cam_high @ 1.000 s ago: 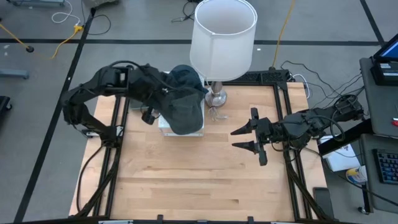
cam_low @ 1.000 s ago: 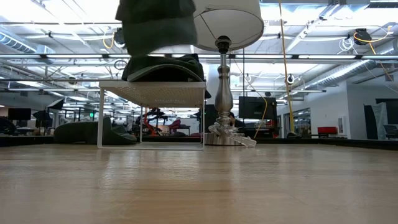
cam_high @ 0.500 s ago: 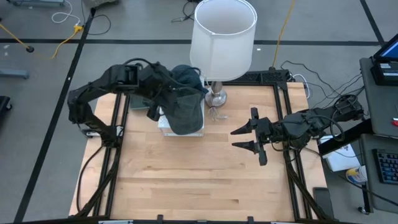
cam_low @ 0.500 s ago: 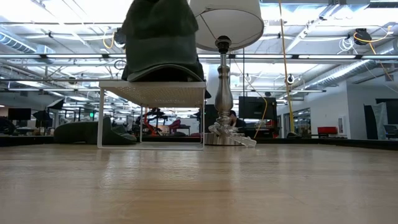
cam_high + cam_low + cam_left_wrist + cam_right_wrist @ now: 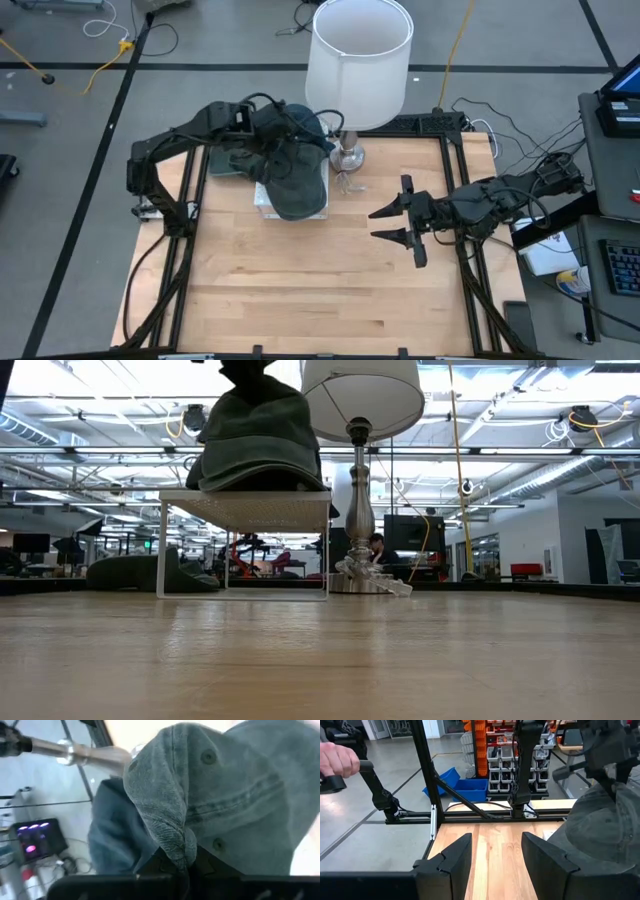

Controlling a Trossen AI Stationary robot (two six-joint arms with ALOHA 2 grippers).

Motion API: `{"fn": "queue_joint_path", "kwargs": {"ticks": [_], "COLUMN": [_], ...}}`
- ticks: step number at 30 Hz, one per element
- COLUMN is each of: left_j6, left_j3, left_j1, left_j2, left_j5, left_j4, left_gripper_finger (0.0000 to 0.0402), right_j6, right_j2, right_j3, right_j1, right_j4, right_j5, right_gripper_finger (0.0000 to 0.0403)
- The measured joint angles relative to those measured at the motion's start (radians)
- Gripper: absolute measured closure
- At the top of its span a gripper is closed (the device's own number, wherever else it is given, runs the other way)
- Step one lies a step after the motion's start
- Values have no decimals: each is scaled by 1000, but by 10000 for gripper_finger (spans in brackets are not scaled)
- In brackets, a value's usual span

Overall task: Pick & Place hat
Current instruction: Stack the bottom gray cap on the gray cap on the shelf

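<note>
A grey-green hat (image 5: 297,178) lies on top of a white wire rack (image 5: 245,500) near the back edge of the table, just left of centre, next to a lamp (image 5: 358,60). My left gripper (image 5: 181,862) is shut on its crown from above; it is cut off at the top of the low view (image 5: 248,368). A second, bluish hat (image 5: 303,122) shows behind it, and a dark shape (image 5: 268,480) lies under the held hat's rim. My right gripper (image 5: 398,224) hangs open over the table's right half, away from the hats. My left gripper pinches a raised fold of the hat's crown (image 5: 176,840) between its two fingers, slanting down from the table's left. The fold bunches up between the fingertips. The hat sits upright below the gripper, its lower edge (image 5: 262,482) down on the rack's top.
The lamp's metal base (image 5: 348,156) stands right beside the rack, its white shade overhanging the hats. Black frame rails (image 5: 462,200) run along both table sides. Bare wood (image 5: 300,280) fills the near half. A person's hand (image 5: 337,760) holds a black arm beyond the table.
My left gripper has gone down and toward the lamp, tipping more steeply downward, still shut on the hat. The hat, which hung clear above the rack, has come down onto the rack's top.
</note>
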Motion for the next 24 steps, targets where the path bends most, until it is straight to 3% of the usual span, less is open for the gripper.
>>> {"fn": "queue_joint_path", "kwargs": {"ticks": [11,19,24], "left_j6": [57,-12,-22], "left_j3": [1,1,-5], "left_j1": [14,49,56], "left_j2": [27,27,27], "left_j5": [-84,-115,-113], "left_j4": [12,-5,-7], "left_gripper_finger": [396,360,390], "right_j6": [-21,-25,-25], "right_j2": [0,0,0], "right_j3": [0,0,0], "right_j1": [0,-1,-1], "right_j4": [0,1,1], "right_j5": [0,0,26], "right_gripper_finger": [238,238,238]}}
